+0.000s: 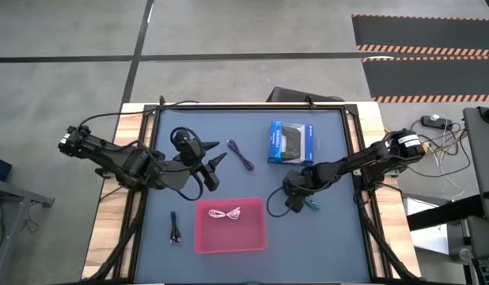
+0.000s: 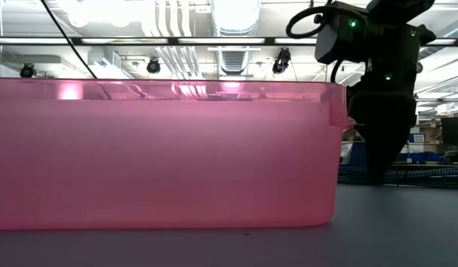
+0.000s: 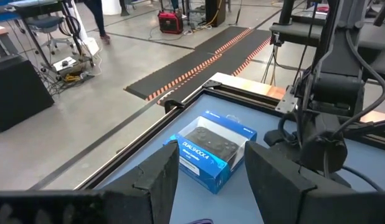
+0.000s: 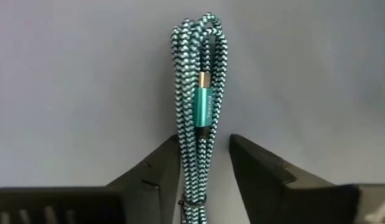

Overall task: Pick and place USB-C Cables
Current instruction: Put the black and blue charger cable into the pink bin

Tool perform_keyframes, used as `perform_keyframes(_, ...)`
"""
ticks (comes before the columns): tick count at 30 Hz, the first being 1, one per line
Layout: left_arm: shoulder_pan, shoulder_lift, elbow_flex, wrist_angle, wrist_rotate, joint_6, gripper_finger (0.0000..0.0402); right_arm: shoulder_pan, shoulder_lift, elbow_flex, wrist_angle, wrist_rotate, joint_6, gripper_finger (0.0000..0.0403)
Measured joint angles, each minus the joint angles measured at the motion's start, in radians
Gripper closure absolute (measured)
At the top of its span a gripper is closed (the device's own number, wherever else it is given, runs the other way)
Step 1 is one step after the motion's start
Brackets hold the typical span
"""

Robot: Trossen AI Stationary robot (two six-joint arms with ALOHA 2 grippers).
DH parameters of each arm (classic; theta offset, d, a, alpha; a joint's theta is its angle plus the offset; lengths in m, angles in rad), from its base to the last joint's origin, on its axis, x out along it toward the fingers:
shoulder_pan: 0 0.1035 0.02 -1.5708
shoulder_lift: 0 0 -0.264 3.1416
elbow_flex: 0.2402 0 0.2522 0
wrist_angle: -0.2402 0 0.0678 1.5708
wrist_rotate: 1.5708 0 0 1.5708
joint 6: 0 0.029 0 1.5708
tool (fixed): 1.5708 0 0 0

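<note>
The teal cable [image 4: 202, 112] is a braided bundle lying on the table, with its plug on top. My right gripper [image 4: 205, 155] is low over it and open, one finger on each side of the bundle; in the high view the right gripper [image 1: 298, 203] has the teal cable [image 1: 312, 207] sticking out beside it. The white cable [image 1: 225, 214] lies coiled in the pink tray [image 1: 256, 237]. The purple cable [image 1: 241, 154] and the black cable [image 1: 175, 228] lie on the table. My left gripper [image 1: 214, 161] hovers open near the purple cable. My right gripper comes at the teal cable from above, its fingers along the bundle's length. One fingertip [image 4: 171, 152] stands right at the bundle's side [image 4: 180, 134]; I cannot tell whether it touches. The other fingertip [image 4: 239, 149] stands apart from the bundle.
A blue-and-black box [image 1: 290, 142] lies flat on the far part of the table, beyond my right gripper. The pink tray's wall [image 2: 162, 148] fills most of the low view, with my right arm [image 2: 381, 96] to its right. Bare table lies between the tray and the purple cable.
</note>
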Motion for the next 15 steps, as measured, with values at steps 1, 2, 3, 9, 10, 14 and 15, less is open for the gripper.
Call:
perform_keyframes(1, 0.000, 0.000, 0.000, 0.000, 0.000, 0.000, 0.0235, 0.000, -0.001, 0.000, -0.001, 0.000, 0.000, 0.0284)
perform_keyframes(2, 0.000, 0.000, 0.000, 0.000, 0.000, 0.000, 0.0235, 0.000, -0.002, 0.000, -0.002, -0.001, 0.000, 0.0293)
perform_keyframes(3, 0.000, 0.000, 0.000, 0.000, 0.000, -0.001, 0.0235, 0.000, -0.005, -0.001, -0.003, -0.001, 0.000, 0.0303)
perform_keyframes(9, 0.000, 0.002, 0.000, 0.000, 0.000, -0.003, 0.0235, -0.001, -0.015, -0.002, -0.003, -0.009, 0.008, 0.0366)
perform_keyframes(10, 0.000, 0.002, 0.000, 0.000, 0.000, -0.003, 0.0235, -0.001, -0.019, -0.002, -0.003, -0.011, 0.009, 0.0374)
perform_keyframes(14, 0.000, 0.002, 0.000, 0.002, 0.000, -0.005, 0.0235, -0.001, -0.054, -0.005, -0.001, -0.033, 0.025, 0.0383)
perform_keyframes(15, 0.000, 0.002, 0.000, 0.004, 0.000, -0.006, 0.0235, 0.000, -0.071, -0.005, 0.000, -0.037, 0.032, 0.0381)
